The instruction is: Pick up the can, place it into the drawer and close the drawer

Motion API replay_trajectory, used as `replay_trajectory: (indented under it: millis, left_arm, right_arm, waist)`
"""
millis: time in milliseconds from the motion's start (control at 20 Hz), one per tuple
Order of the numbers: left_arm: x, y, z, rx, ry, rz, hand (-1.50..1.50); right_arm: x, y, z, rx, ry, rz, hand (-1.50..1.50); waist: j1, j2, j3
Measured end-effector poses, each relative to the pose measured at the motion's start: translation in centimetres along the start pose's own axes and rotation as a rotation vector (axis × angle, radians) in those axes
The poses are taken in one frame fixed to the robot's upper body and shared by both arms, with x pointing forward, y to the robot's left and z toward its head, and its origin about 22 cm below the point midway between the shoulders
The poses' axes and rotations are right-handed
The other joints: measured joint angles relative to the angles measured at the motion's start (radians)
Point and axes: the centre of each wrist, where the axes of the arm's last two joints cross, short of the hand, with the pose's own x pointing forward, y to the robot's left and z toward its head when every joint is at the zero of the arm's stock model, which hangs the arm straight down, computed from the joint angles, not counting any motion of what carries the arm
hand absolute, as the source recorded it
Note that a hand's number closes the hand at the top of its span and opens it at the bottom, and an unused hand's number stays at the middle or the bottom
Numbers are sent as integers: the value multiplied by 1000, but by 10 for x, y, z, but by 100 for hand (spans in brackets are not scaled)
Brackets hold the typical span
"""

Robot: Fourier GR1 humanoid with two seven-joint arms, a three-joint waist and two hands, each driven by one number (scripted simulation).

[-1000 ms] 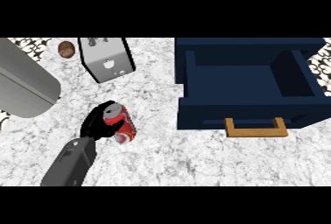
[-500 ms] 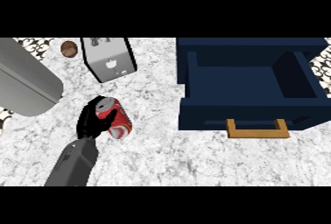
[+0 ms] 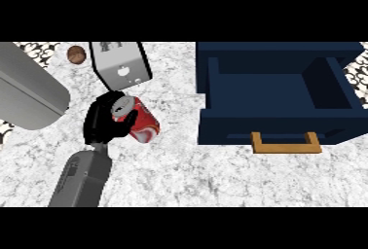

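I have one view only — the head camera, set high and looking steeply down onto the marble counter. It faces away from the body, so a grey forearm enters from the lower edge. It sits fairly near — the open blue drawer fills the upper right, and a toaster is cut by the top edge.
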Motion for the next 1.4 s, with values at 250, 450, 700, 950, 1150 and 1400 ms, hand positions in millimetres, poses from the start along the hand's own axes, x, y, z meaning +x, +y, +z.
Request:
replay_trajectory:
  millis: [250,450,700,950,1150,1400]
  left_arm:
    - [41,-34,-9,-17,-20,-33,150]
    - [66,-62,-17,-26,-35,-50,150]
    - [87,-91,-31,-34,-57,-79,150]
    - [110,-126,-42,-48,-66,-97,150]
    - [121,-151,-53,-59,-64,-98,150]
    - [128,-183,-67,-63,-62,-108,150]
  right_arm:
    - [7,6,2,-6,0,3,-150]
    - [5,8,-3,-9,-4,-5,-150]
    - [4,12,-1,-6,-3,-13,-150]
    - [-2,7,-3,-6,-9,-17,-150]
    - [-2,7,-2,0,-12,-23,-150]
    - [1,10,-7,7,-14,-19,-150]
  waist:
    - [-3,1,0]
    - [-5,2,0]
    - [-11,3,0]
    - [-12,4,0]
    - [-16,5,0]
    - [-19,6,0]
